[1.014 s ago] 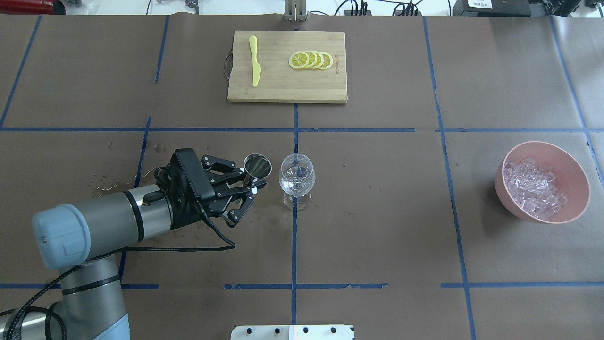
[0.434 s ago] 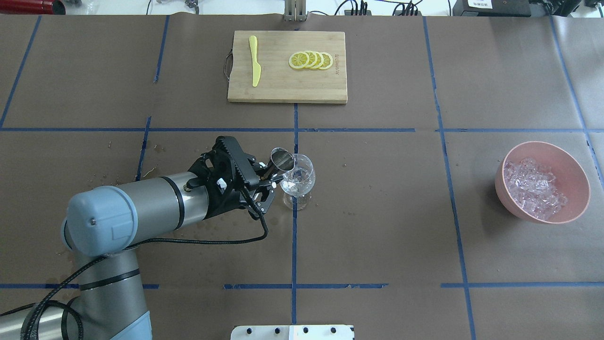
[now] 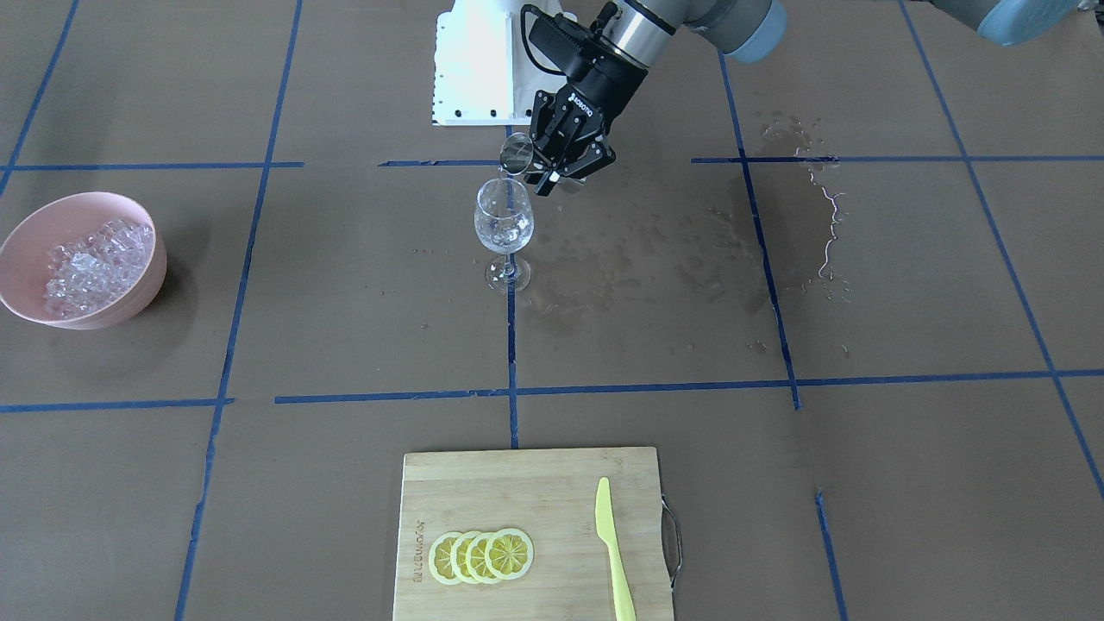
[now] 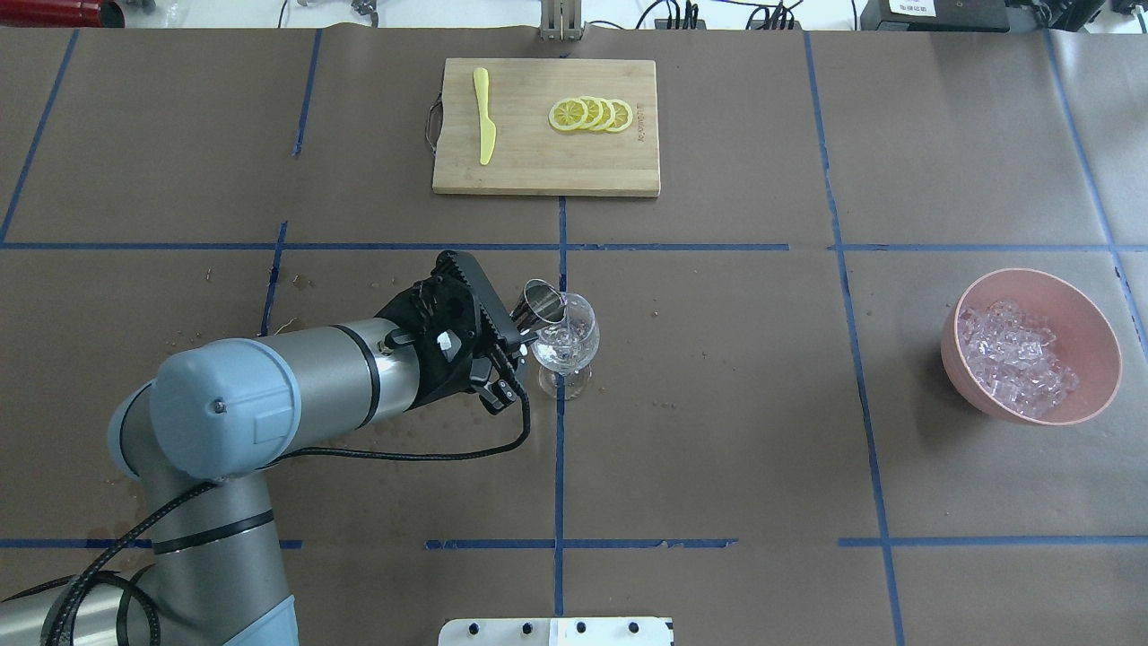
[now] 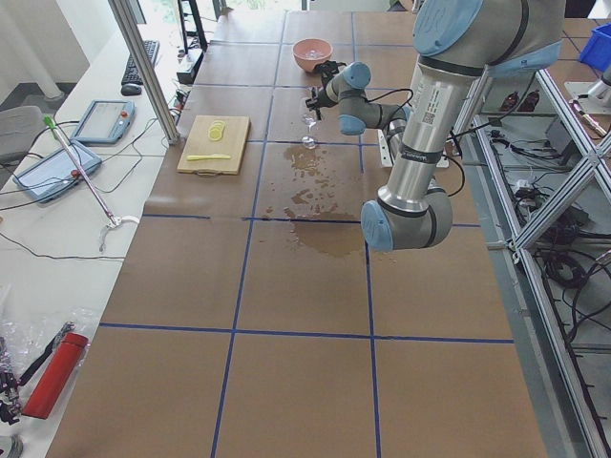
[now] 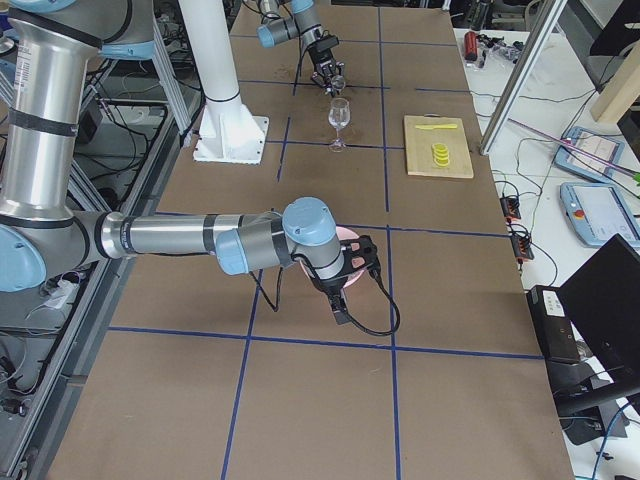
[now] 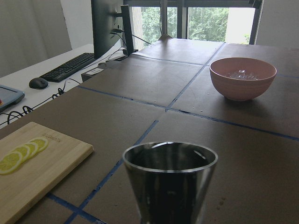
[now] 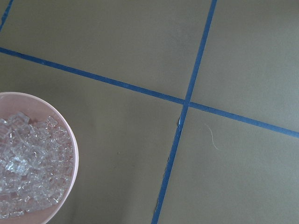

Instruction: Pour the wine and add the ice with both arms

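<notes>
My left gripper [image 4: 523,325] is shut on a small steel cup [image 4: 543,303], tilted with its mouth over the rim of the clear wine glass [image 4: 567,345]. The glass stands upright on the table's centre line. The front view shows the cup [image 3: 517,153] just above the glass [image 3: 503,226], held by the gripper [image 3: 542,170]. The left wrist view shows the cup [image 7: 170,182] close up. The ice [image 4: 1013,359] fills a pink bowl [image 4: 1090,309] at the right. My right gripper [image 6: 345,292] shows only in the right side view, by the bowl; it is open.
A bamboo cutting board [image 4: 538,170] at the far middle carries lemon slices [image 4: 592,115] and a yellow knife [image 4: 484,117]. Wet spill patches [image 3: 802,172] darken the paper on my left side. The white base [image 4: 556,631] sits at the near edge.
My left arm has swung right toward the wine glass, and the steel cup has tipped from facing up to leaning over the glass rim. The bowl and board have not moved.
</notes>
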Controlling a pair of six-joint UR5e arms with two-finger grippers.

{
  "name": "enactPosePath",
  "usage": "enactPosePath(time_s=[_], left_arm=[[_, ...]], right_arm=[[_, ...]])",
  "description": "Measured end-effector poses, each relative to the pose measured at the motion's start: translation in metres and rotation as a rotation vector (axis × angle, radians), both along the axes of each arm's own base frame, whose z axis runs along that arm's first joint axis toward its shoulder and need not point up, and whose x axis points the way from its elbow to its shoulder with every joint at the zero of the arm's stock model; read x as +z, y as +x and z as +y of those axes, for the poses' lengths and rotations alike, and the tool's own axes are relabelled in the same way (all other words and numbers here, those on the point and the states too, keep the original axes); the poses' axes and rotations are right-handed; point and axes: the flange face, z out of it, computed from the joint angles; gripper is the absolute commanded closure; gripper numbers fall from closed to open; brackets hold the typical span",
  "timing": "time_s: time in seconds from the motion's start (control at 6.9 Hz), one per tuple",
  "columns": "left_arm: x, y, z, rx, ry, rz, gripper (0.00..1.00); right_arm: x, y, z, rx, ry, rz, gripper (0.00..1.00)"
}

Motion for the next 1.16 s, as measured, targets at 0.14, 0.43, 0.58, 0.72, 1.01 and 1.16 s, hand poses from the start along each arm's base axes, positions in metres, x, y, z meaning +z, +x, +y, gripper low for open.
enactPosePath(time_s=[0.14, 0.43, 0.58, 0.72, 1.01, 1.16], left_arm=[[-0.005, -0.002, 0.001, -0.001, -0.008, -0.031, 1.0], [-0.007, -0.01, -0.005, -0.012, -0.005, -0.088, 1.0], [-0.008, -0.015, -0.009, -0.018, -0.001, -0.122, 1.0], [-0.014, -0.017, -0.01, -0.018, -0.002, -0.16, 1.0], [-0.03, -0.015, -0.012, -0.013, -0.004, -0.228, 1.0], [-0.031, -0.014, -0.012, -0.01, -0.003, -0.252, 1.0]], right_arm=[[0.0, 0.0, 0.0, 0.0, 0.0, 0.0, 0.0], [0.001, 0.0, 0.0, 0.0, -0.002, 0.0, 0.0], [0.001, 0.0, 0.0, 0.0, -0.002, -0.001, 0.0], [0.001, 0.0, 0.0, 0.001, -0.002, -0.001, 0.0], [0.001, 0.0, 0.0, 0.001, -0.002, 0.0, 0.0], [0.001, 0.0, 0.0, 0.001, -0.002, 0.0, 0.0]])
